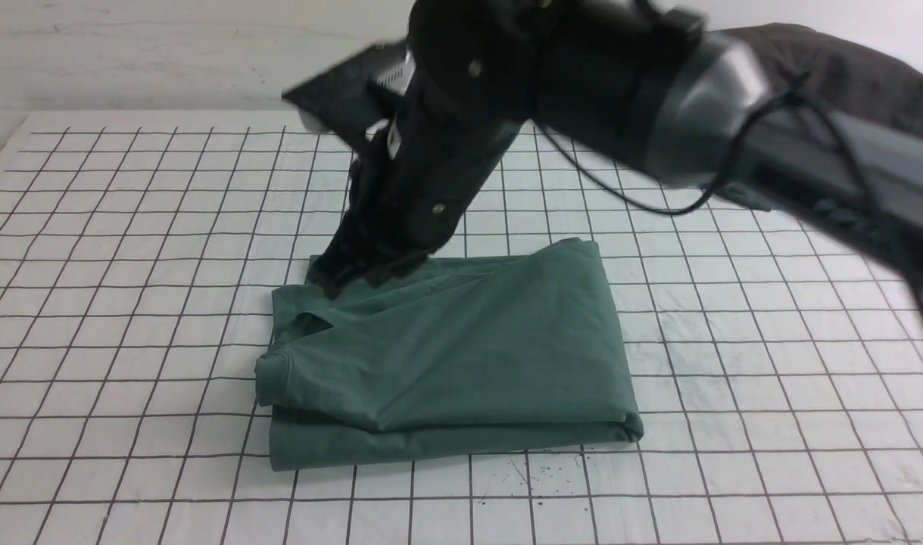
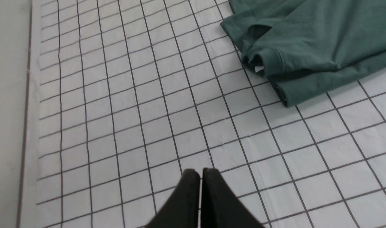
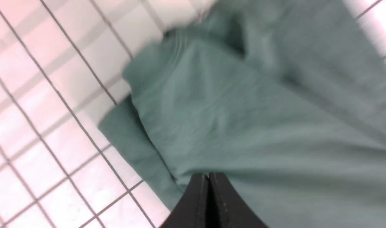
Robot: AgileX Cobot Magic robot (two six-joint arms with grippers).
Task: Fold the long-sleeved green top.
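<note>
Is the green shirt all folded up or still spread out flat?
Folded up. The green shirt lies on the checked cloth as a compact, layered rectangle, with the neck opening showing at one end and no sleeves sticking out.

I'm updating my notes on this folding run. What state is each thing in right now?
Green top: folded into a layered rectangle, lying flat on the grid cloth, neckline at the robot's left end.
Right tool: shut, tips in the air above the top; no fabric visibly pinched.
Left tool: shut, empty, over bare grid cloth.
Dark garment: crumpled, far right.
</note>
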